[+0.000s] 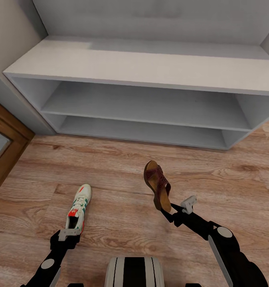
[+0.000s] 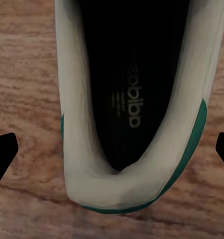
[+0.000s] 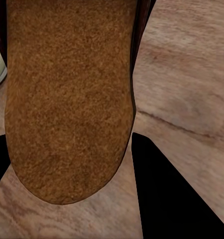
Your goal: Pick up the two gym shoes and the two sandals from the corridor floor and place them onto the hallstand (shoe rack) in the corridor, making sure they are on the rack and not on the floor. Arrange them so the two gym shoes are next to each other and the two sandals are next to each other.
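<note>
Right gripper (image 1: 169, 212) clamped on a sandal (image 1: 158, 184) by its heel end, sandal held off the corridor floor (image 1: 214, 179), toe pointing far toward the hallstand (image 1: 142, 67). Right wrist view: tan sole (image 3: 67, 99) wedged against a finger (image 3: 167, 199). Left gripper (image 1: 73, 230) sits at the heel of a gym shoe (image 1: 79, 205) lying on the floor, near-left; left wrist view shows fingertips (image 2: 2, 154) spread either side of the shoe heel (image 2: 127, 189), not touching, so open. Hallstand top and both shelves bare. Wood door frame (image 1: 6, 139) at far left. Robot base (image 1: 134, 271) at near centre. Floor between sandal and hallstand unobstructed.
</note>
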You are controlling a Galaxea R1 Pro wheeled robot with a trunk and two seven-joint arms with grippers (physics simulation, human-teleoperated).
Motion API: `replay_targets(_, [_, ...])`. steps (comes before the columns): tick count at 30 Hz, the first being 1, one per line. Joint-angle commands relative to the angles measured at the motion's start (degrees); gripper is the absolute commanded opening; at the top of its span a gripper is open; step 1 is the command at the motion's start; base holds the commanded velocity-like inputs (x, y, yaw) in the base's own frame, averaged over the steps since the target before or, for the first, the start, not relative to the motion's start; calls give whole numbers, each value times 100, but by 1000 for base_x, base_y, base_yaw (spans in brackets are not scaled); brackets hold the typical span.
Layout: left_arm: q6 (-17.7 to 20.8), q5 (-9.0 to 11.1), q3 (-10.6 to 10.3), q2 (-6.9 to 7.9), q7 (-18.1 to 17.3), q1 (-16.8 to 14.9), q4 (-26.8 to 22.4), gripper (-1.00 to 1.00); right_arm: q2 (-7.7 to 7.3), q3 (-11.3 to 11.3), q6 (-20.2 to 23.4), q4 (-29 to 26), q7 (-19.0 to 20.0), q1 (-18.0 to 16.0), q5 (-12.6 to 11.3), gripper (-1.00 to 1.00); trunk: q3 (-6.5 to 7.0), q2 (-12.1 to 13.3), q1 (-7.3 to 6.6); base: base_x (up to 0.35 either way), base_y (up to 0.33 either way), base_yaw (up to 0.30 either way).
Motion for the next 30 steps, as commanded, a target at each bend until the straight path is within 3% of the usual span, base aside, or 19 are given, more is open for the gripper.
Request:
replay_targets(1, [-18, -55, 2, -1, 24, -2, 3, 100, 0, -6, 57, -7, 24, -2, -19, -100, -3, -1, -1, 0, 0, 0])
replay_targets(12, [-11, -67, -5, -1, 24, -18, 10, 100, 2, -6, 56, -7, 26, -2, -19, -100, -3, -1, -1, 0, 0, 0])
replay_targets(13, [-10, -70, -4, -4, 24, -19, 10, -100, 1, -6, 56, -7, 26, -2, -19, -100, -3, -1, -1, 0, 0, 0])
replay_targets(30, [-20, -53, -12, -8, 28, -12, 12, -100, 0, -161, 55, -13, 27, -2, -28, -100, -3, -1, -1, 0, 0, 0])
